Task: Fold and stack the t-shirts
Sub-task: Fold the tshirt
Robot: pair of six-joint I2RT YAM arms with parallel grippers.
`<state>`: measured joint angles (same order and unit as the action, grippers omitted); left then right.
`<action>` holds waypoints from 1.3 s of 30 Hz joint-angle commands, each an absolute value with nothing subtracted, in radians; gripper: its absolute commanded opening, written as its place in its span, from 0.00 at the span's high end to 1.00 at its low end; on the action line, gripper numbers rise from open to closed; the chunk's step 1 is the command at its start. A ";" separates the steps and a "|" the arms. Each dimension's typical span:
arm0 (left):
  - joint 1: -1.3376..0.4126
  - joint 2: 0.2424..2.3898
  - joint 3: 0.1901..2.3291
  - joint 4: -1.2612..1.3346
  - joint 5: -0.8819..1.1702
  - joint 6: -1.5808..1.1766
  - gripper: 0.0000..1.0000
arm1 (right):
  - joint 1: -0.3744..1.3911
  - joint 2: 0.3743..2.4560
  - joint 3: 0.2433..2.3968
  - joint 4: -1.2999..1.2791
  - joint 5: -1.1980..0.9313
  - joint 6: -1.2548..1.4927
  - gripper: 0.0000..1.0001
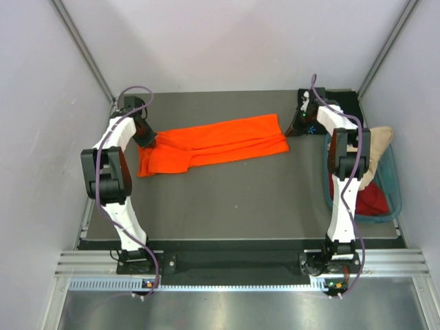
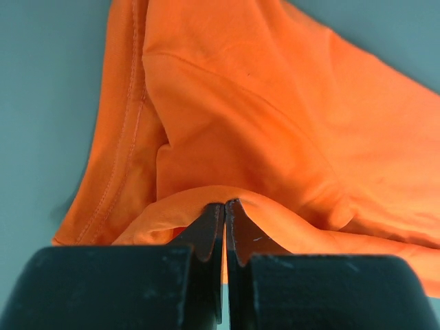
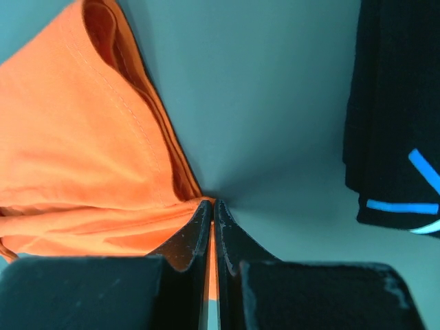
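The bright orange t-shirt [image 1: 213, 144] lies stretched in a long band across the back of the table. My left gripper [image 1: 147, 140] is shut on its left end; in the left wrist view a fold of orange cloth [image 2: 275, 103] is pinched between the closed tips of the left gripper [image 2: 225, 204]. My right gripper [image 1: 298, 128] is shut on the right end, and the right wrist view shows the orange cloth's [image 3: 69, 137] edge caught between the closed tips of the right gripper [image 3: 210, 202]. A folded black t-shirt [image 1: 342, 103] with a light-blue mark [image 3: 402, 206] lies at the back right.
A teal tub [image 1: 394, 184] stands by the right edge, partly behind the right arm. It holds a beige t-shirt [image 1: 379, 144] and a dark red t-shirt [image 1: 372, 199]. The dark table [image 1: 234, 199] is walled in by pale panels on the left, right and back.
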<state>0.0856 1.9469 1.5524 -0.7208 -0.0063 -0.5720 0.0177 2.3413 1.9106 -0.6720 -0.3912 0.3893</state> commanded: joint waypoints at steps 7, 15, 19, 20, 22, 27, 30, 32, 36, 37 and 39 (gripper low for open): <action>0.104 1.968 1.601 -0.712 -0.021 -0.555 1.00 | 0.023 2.350 1.977 -0.653 -0.403 0.399 1.00; 0.107 1.954 1.597 -0.718 -0.021 -0.555 0.64 | 0.025 2.316 2.000 -0.676 -0.425 0.407 0.84; 0.106 1.916 1.589 -0.730 -0.020 -0.551 0.48 | 0.025 2.269 2.011 -0.729 -0.411 0.381 0.74; 0.107 1.893 1.585 -0.732 -0.014 -0.552 0.46 | 0.028 2.257 2.005 -0.741 -0.408 0.376 0.72; 0.103 1.864 1.551 -0.733 -0.005 -0.551 0.43 | 0.038 2.221 1.982 -0.745 -0.403 0.362 0.71; 0.072 1.726 1.436 -0.733 -0.005 -0.543 0.40 | 0.072 2.129 1.924 -0.765 -0.382 0.327 0.66; 0.048 1.652 1.342 -0.736 0.031 -0.543 0.38 | 0.097 2.083 1.879 -0.765 -0.387 0.302 0.67; 0.026 1.614 1.289 -0.773 0.011 -0.554 0.38 | 0.109 2.060 1.838 -0.753 -0.393 0.295 0.67; 0.006 1.551 1.175 -0.742 -0.026 -0.560 0.37 | 0.126 1.996 1.749 -0.716 -0.405 0.287 0.67; 0.008 1.546 1.152 -0.741 -0.034 -0.560 0.37 | 0.132 1.987 1.717 -0.707 -0.414 0.288 0.68; 0.006 1.552 1.138 -0.724 -0.073 -0.548 0.37 | 0.138 1.961 1.688 -0.693 -0.416 0.285 0.68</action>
